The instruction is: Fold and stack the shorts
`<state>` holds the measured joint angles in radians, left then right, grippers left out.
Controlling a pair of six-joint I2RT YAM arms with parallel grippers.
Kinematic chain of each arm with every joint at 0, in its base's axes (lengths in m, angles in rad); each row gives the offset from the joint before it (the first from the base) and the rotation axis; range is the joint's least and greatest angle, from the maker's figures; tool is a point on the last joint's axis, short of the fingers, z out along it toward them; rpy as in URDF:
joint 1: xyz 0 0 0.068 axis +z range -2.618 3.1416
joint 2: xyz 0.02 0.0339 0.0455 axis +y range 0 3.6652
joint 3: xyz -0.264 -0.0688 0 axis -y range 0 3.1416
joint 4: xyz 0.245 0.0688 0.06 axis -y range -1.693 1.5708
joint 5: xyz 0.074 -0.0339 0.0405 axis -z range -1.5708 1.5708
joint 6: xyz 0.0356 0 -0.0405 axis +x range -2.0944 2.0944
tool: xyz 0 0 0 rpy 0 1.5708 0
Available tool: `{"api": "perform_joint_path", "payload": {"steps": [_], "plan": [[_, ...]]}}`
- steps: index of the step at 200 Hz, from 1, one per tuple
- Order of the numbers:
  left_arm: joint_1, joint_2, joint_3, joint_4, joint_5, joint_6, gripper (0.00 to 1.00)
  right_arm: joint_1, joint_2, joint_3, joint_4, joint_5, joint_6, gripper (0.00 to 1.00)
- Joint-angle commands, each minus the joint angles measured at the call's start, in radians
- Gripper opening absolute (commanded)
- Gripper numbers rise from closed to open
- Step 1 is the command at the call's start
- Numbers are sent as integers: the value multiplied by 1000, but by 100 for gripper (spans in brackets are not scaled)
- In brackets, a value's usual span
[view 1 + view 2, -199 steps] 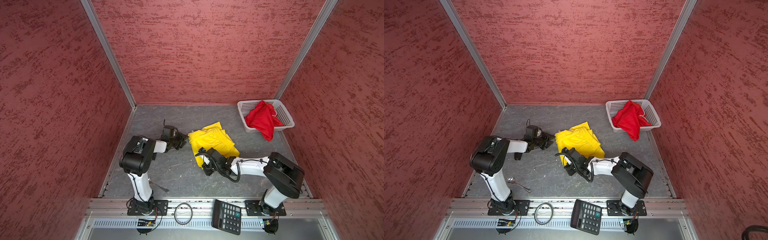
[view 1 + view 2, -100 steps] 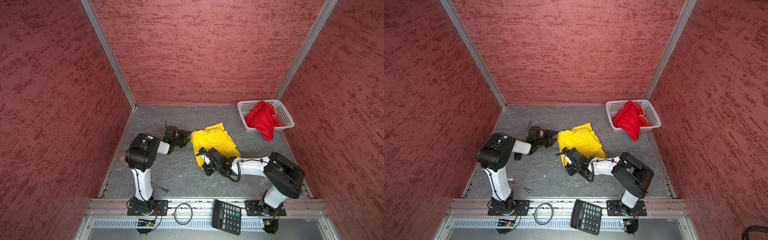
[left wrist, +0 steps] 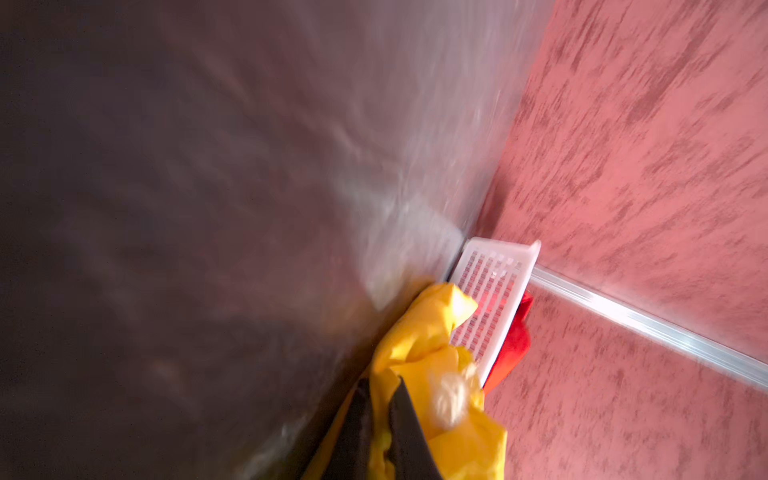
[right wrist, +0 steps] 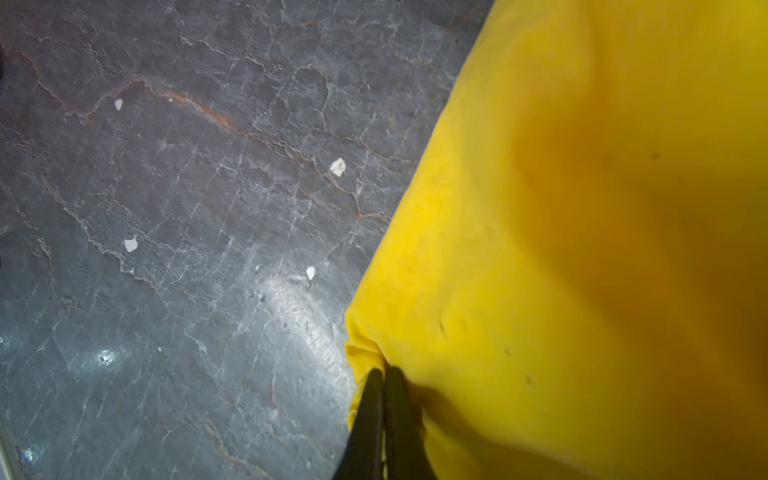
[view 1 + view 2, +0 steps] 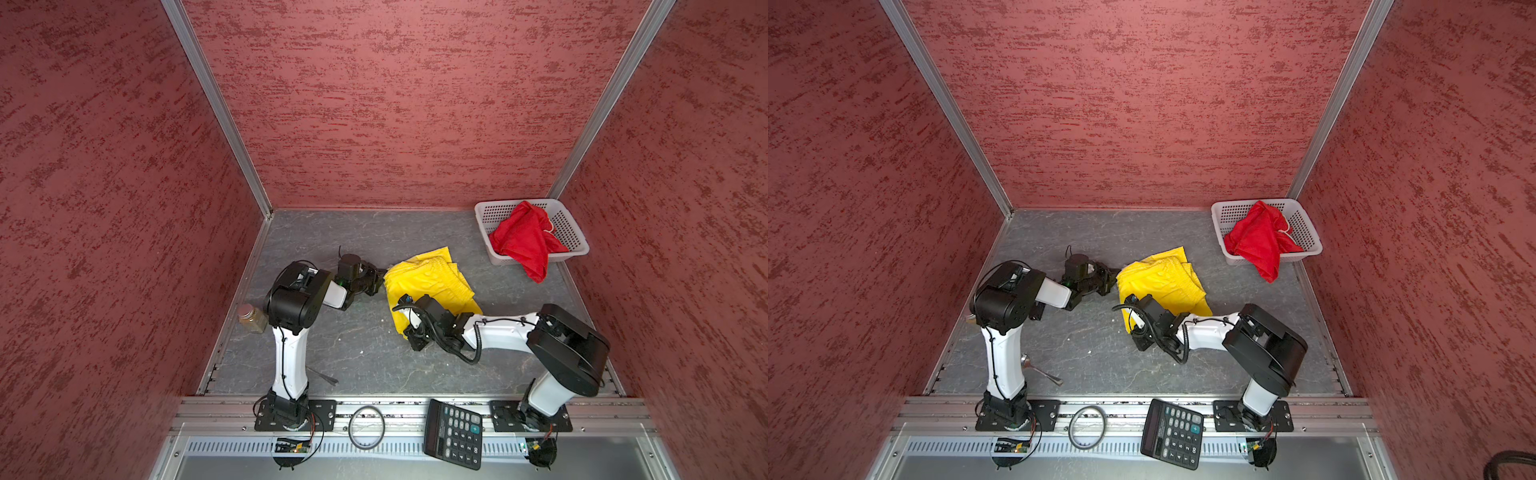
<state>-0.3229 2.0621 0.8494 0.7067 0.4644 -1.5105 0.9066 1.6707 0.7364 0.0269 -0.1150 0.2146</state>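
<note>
Yellow shorts (image 5: 432, 278), well clear of the basket (image 5: 571, 235): thin matt cloth, creased, with a gathered, ribbed band. Red shorts (image 5: 519, 243), draped over the basket's near rim: thin matt cloth, rumpled. Basket: white perforated plastic with a slight sheen. Floor (image 5: 332, 349) under the basket: dark grey stone-look surface, veined, semi-gloss, chipped in spots. Walls (image 5: 395, 104) behind the basket: red, rough, streaked and matt. Corner posts (image 5: 216, 104): bright bare metal. Calculator (image 5: 455, 432), far from the basket: black plastic.

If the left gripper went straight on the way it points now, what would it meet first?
The yellow shorts, whose edge the left gripper pinches; behind them, probably the white basket.
</note>
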Motion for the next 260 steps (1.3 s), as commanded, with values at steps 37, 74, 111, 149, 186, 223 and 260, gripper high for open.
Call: {"api": "perform_joint_path", "payload": {"steps": [37, 74, 111, 149, 186, 223, 260], "plan": [[92, -2, 87, -217, 16, 117, 0, -8, 32, -56, -168, -7, 74, 0], [159, -12, 228, -427, 4, 246, 0, -7, -5, -129, -169, -66, 166, 0], [174, 27, 361, -556, 3, 338, 0, -7, -52, -170, -179, -88, 220, 0], [179, 105, 468, -623, 9, 388, 3, -6, -53, -181, -177, -115, 240, 0], [205, 156, 559, -682, 1, 418, 5, 4, -77, -225, -161, -133, 291, 0], [223, 203, 686, -778, 6, 458, 5, 15, -114, -250, -165, -126, 327, 0], [228, 236, 774, -870, -15, 515, 16, 17, -112, -240, -181, -96, 325, 0]]}}
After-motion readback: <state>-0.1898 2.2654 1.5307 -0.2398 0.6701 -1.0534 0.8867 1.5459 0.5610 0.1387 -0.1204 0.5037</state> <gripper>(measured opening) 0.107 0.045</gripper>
